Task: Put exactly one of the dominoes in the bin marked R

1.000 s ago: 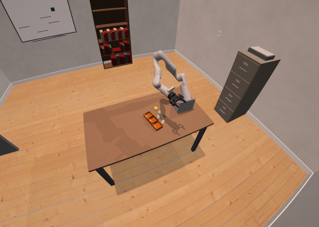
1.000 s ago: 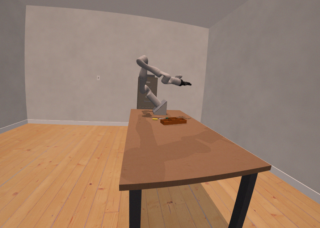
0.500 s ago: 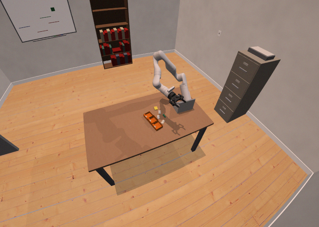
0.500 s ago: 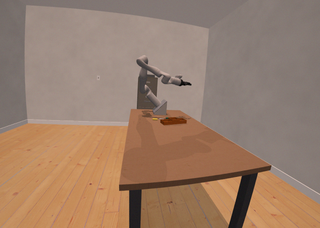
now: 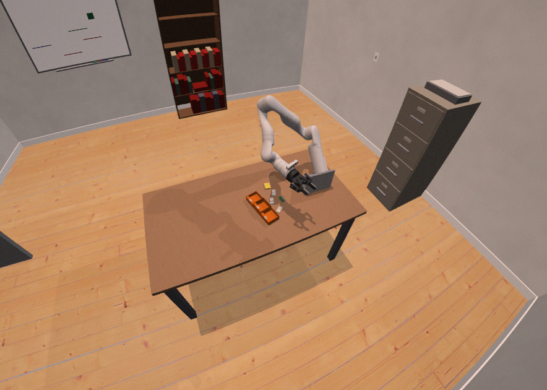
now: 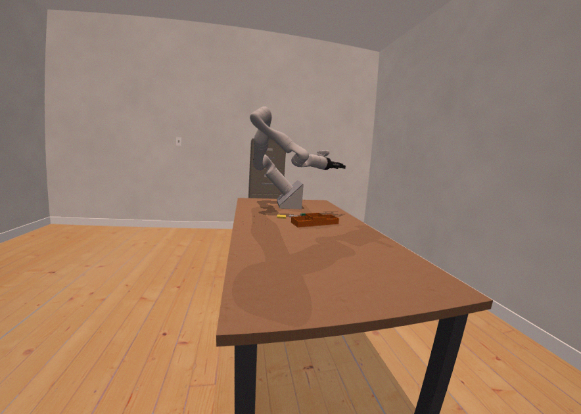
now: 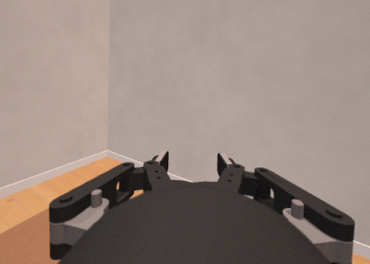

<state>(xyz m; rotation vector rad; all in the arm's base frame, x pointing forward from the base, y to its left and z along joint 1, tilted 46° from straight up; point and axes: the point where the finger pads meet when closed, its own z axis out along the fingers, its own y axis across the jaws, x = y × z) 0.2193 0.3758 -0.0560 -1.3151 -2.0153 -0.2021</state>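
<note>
Dominoes (image 5: 271, 200) are lying flat on the desk (image 5: 191, 234), scattered just beside the long side of the orange bins (image 5: 262, 208) that faces the arm's base, with another pale tile (image 5: 278, 209) near the far end of the row; none is sitting inside a compartment as far as the top view is showing, though the pieces are too small to count with confidence. A yellow block (image 5: 267, 185) and a small green piece (image 5: 281, 198) are resting among them, and these are the things that should be staying where they are. The bins are standing as one joined row, so which compartment is carrying the R cannot be read at this size. Well above all of this the gripper (image 6: 340, 165) is hanging in the air, pointing roughly level toward the wall and not down at the desk, which is why the wrist view is taking in only wall, a strip of floor and a corner of the desk. Its fingers are standing partway apart with nothing between them, narrowing on air. Judging from this, the pick is not yet under way: the arm is needing to tip its wrist downward and descend over a single tile, keeping the neighbours out of the fingers' path.
</note>
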